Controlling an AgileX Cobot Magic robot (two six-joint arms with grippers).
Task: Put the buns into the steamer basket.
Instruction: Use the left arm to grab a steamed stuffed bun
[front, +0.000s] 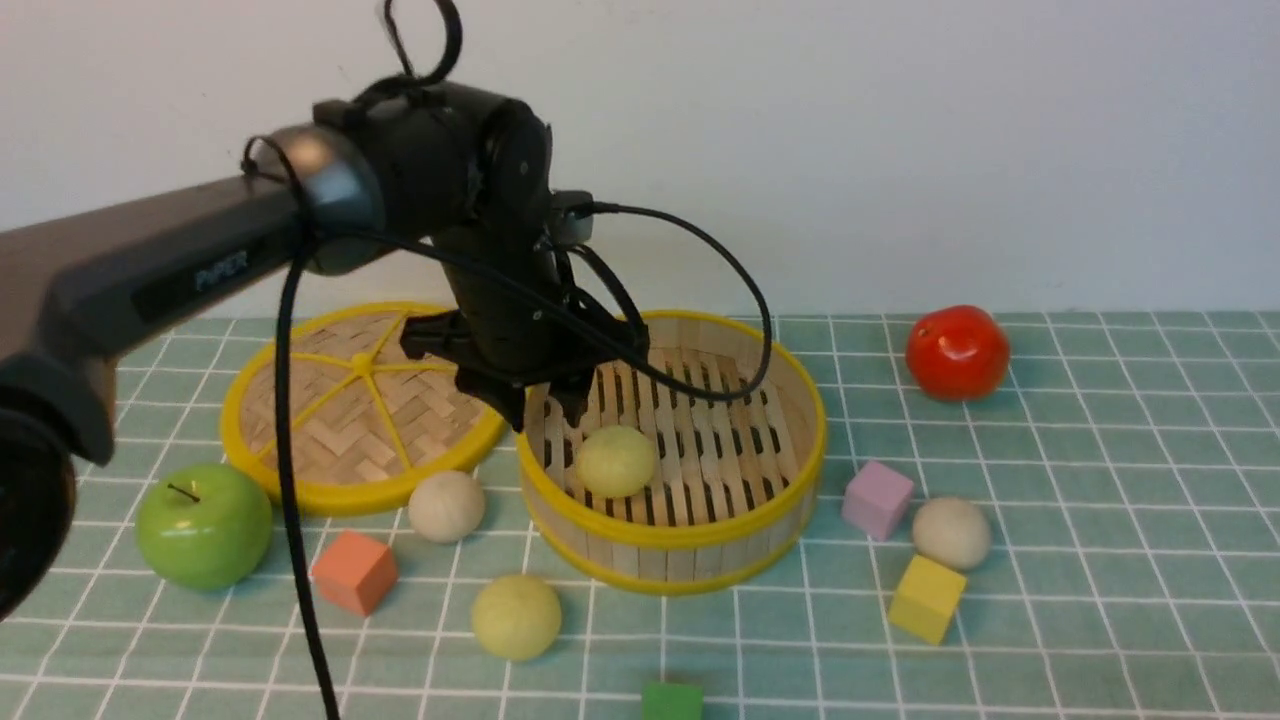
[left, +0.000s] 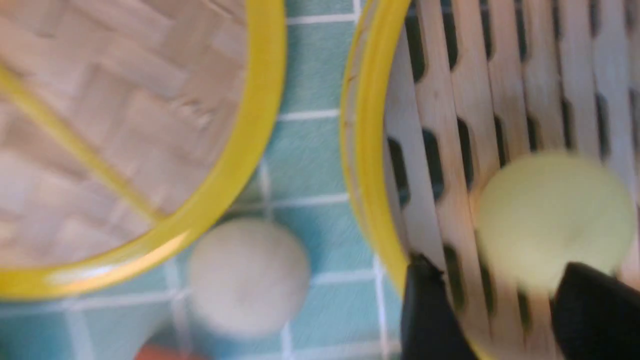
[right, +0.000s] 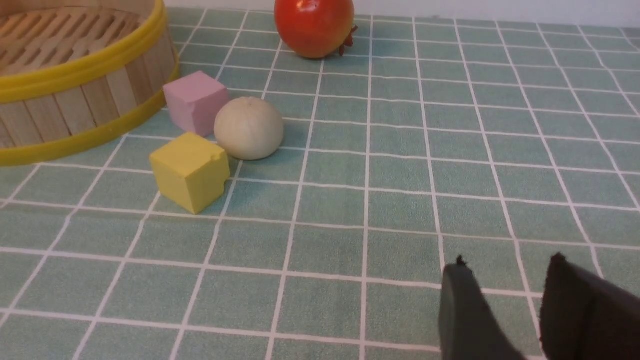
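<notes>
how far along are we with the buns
Done: one yellow-green bun lies in the steamer basket. In hand: nothing, the left gripper hangs open above it. Left: three outside, the left cream bun, the front yellow-green bun, the right cream bun.

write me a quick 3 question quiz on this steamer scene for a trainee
1. True or false: a yellow-green bun lies inside the steamer basket.
2. How many buns lie outside the basket?
3. Which block sits between the basket and the right cream bun? A pink block B orange block C green block
Key: 1 true. 2 three: the left cream bun, the front yellow-green bun and the right cream bun. 3 A.
</notes>
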